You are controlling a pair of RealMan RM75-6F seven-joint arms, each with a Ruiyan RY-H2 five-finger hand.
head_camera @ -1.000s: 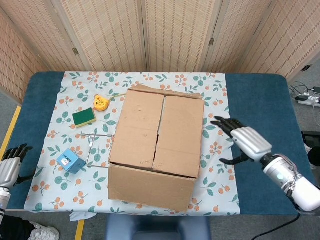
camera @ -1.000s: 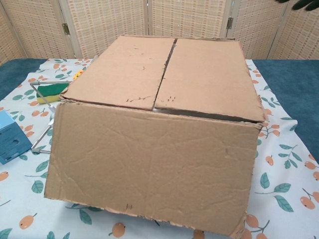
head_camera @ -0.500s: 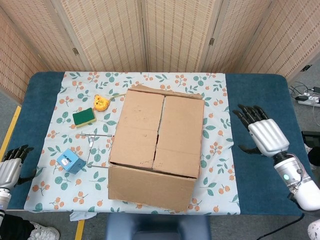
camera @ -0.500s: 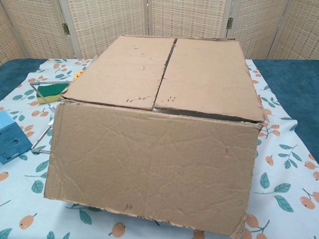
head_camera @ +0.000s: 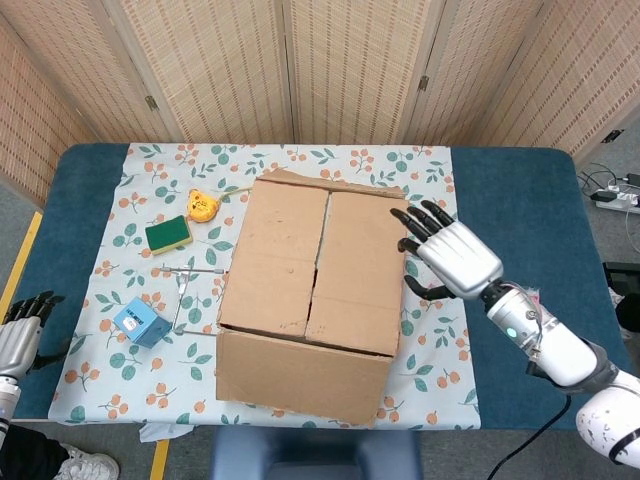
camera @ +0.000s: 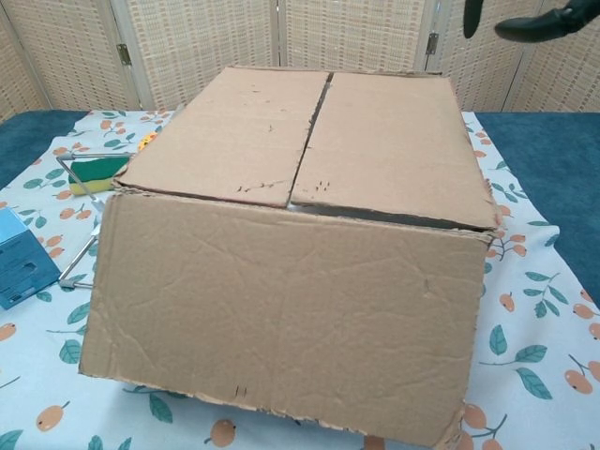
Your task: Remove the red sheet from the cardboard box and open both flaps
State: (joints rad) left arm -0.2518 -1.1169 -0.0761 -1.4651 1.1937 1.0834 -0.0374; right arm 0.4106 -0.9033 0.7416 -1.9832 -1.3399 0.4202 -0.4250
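Above the right edge of the cardboard box (head_camera: 313,300), the right hand (head_camera: 455,256) hovers with its dark fingers (head_camera: 418,222) spread apart and holding nothing; whether the fingertips touch the right flap (head_camera: 360,270) cannot be told. Both flaps lie flat and closed, meeting along the centre seam, so the red sheet is not visible and is presumably inside. To open this flap well, my judgement is that the fingers should hook under its free edge at the seam and swing it outward, lifting gently so the light box does not slide on the patterned cloth (head_camera: 440,330).

At the table's near-left corner, the left hand (head_camera: 20,335) hovers empty, fingers loosely apart.

Count: 1 box with 2 flaps, the left flap (head_camera: 275,255) included; 1 green sponge (head_camera: 168,234), 1 yellow toy (head_camera: 203,205), 1 blue carton (head_camera: 140,322), 1 wire frame (head_camera: 190,285).
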